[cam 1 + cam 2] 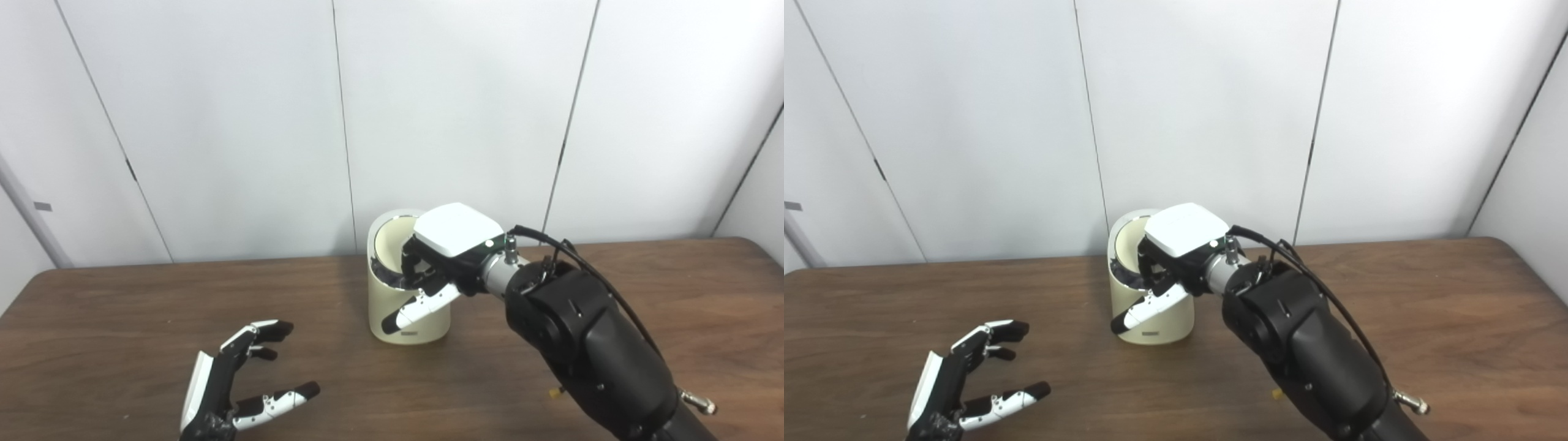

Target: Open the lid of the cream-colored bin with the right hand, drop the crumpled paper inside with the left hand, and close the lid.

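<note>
Near the worktop's back edge stands the bin (409, 306); the right hand (429, 269) curls its fingers on the lid (392, 245), probably to work it. Toward the front-left corner, the left hand (236, 383) hangs spread, empty; no paper shows.

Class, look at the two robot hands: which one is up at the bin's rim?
The right robot hand: it reaches across the cream-colored bin, fingers at its rim. The left robot hand hangs open and empty over the table.
</note>
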You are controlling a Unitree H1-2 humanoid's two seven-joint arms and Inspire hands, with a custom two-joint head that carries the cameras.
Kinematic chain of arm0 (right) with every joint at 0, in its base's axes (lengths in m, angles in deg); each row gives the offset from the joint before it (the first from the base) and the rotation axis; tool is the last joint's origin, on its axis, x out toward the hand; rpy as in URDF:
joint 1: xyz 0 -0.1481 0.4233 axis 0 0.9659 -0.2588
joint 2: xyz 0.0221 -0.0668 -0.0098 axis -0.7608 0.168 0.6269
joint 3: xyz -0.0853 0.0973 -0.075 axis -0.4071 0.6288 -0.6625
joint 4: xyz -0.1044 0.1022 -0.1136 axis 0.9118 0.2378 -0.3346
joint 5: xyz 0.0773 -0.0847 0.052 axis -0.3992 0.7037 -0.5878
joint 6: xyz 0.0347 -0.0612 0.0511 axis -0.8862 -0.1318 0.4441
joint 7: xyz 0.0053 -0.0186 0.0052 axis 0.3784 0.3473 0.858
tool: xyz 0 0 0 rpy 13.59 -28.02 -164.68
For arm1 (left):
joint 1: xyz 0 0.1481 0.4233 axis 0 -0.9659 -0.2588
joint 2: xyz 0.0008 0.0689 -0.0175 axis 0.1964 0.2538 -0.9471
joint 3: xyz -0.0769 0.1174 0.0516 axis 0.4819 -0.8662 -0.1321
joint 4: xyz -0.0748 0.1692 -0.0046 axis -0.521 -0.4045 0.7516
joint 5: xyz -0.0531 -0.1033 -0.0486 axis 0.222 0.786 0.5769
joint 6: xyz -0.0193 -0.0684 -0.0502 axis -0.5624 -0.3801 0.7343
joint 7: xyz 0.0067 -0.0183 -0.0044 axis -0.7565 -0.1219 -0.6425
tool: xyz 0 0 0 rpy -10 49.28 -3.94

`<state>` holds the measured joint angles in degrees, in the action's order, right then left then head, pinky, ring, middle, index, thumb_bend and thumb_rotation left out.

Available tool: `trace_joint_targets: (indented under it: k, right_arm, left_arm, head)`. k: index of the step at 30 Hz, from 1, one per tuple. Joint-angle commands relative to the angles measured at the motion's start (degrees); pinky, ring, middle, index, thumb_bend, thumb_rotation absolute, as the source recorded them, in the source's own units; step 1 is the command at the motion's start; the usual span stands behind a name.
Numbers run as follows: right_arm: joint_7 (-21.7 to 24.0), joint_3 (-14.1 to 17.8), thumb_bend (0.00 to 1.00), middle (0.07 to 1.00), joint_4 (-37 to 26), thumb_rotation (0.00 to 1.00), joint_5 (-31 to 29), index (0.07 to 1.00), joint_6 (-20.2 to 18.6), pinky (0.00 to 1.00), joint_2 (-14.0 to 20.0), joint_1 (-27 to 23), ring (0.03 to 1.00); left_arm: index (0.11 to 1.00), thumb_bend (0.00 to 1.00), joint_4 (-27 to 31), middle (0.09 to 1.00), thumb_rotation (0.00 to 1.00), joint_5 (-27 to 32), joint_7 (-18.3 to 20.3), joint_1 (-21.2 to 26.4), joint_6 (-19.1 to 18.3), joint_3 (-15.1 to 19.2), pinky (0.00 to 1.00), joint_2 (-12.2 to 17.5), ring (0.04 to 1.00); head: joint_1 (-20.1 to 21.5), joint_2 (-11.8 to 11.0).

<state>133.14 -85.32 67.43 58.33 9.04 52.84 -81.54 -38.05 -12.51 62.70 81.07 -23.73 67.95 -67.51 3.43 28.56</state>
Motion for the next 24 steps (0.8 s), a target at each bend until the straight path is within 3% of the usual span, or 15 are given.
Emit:
trace_joint_targets:
  k: [1,8,24]
  right_arm:
    - [4.43,-0.43,0.98,0.712,1.67,0.92,-0.22,0.638,-0.16,0.72,0.44,0.77,0.728]
    - [3.83,2.1,0.99,0.758,-1.01,0.91,-0.36,0.743,-1.36,0.77,0.0,1.59,0.763]
    - [-8.36,9.86,0.95,0.746,-5.63,0.76,-2.92,0.754,-0.3,0.73,-2.2,6.59,0.757]
  left_arm:
    - [0.682,0.95,1.35,0.711,0.25,0.73,-0.54,1.31,1.08,0.19,0.62,0.29,0.719]
    - [0.685,0.95,1.26,0.711,0.25,0.48,-0.57,1.4,1.11,0.19,0.62,0.47,0.718]
    - [0.686,0.94,0.6,0.712,0.24,0.68,-0.7,1.52,1.83,0.2,0.61,0.5,0.716]
  head:
    - [-0.11,-0.02]
    - [0.11,-0.2]
    - [0.03,-0.49]
